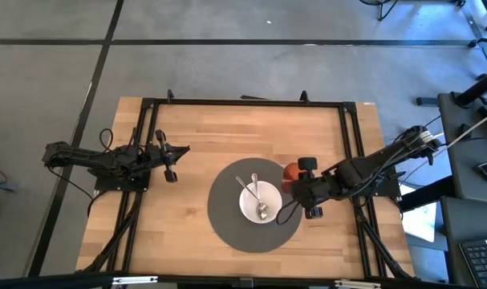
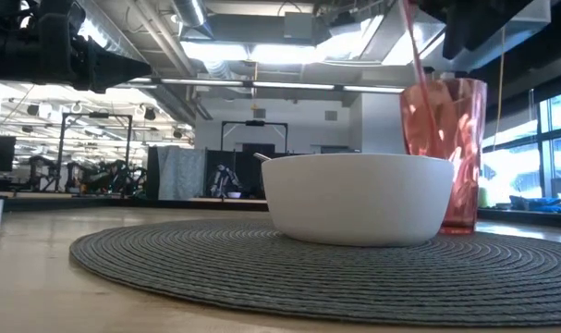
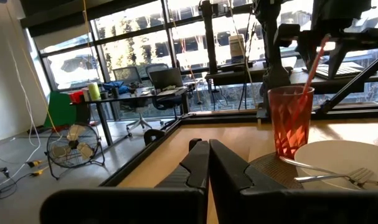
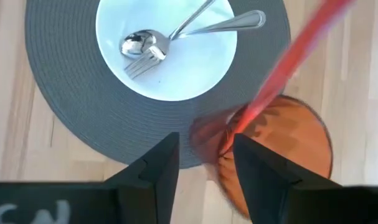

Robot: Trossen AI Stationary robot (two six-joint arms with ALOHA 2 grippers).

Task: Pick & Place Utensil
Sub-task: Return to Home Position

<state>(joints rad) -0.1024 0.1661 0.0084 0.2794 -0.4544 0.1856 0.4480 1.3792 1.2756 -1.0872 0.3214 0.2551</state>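
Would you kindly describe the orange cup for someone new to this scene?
On the wooden table lies a round gray mat with a white bowl on it. The orange cup stands at the mat's rim by the right gripper: the only translucent thing, holding a straw.

We've got the dark six-joint L arm (image 1: 99, 158) stretched out low on our left side, forearm aimed in toward centre. Its two-finger L gripper (image 1: 181, 150) is closed up: the wrist cam shows both dark fingers (image 3: 229, 177) pressed flat together, tips meeting.

Over on the right, the matching dark R arm (image 1: 371, 164) reaches in on a diagonal from the far right edge, w/ the wrist bent so the R gripper (image 1: 302, 187) points straight down. Its fingers (image 4: 154, 177) are parted, w/ a clear gap between them.

From table height we catch only dark undersides, L arm at upper left and R arm at upper right.
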